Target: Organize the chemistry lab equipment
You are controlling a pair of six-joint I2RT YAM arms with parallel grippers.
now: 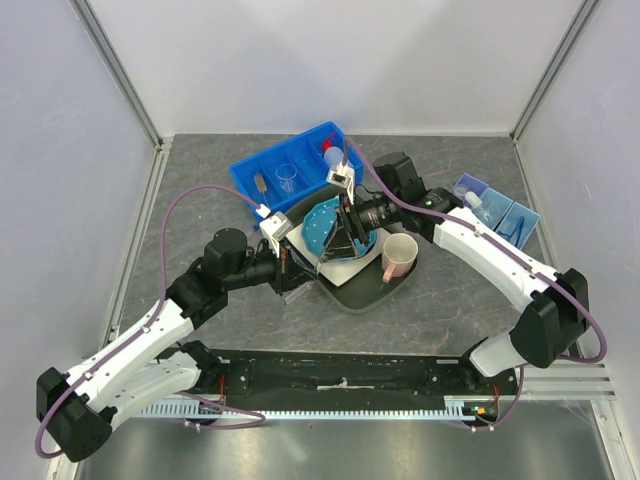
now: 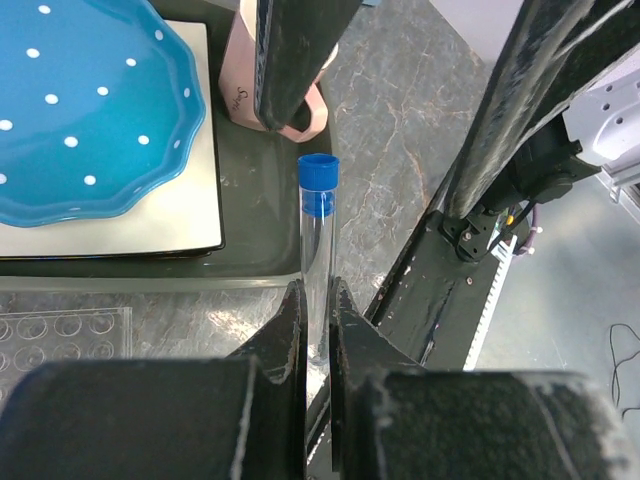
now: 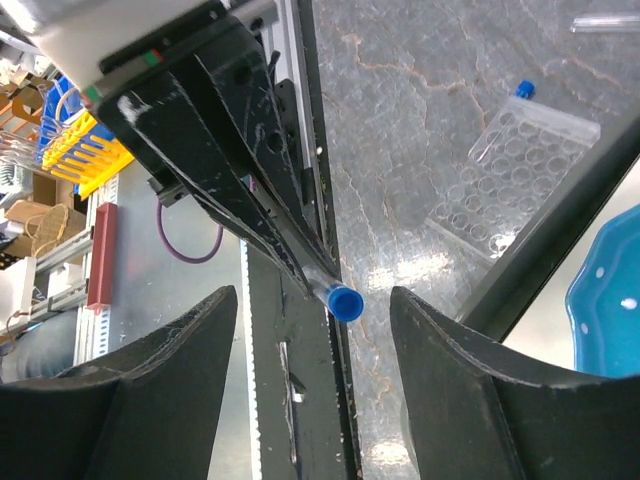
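Script on pink mug [image 2: 245, 85], illegible

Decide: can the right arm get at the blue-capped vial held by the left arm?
Probably yes: the vial juts cap-first from the left gripper, between the open jaws of the right gripper.

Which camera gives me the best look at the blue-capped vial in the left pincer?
Left wrist: the blue-capped vial shows from cap down into the left pincer. Right wrist shows only its capped end; in the top view I cannot make it out.
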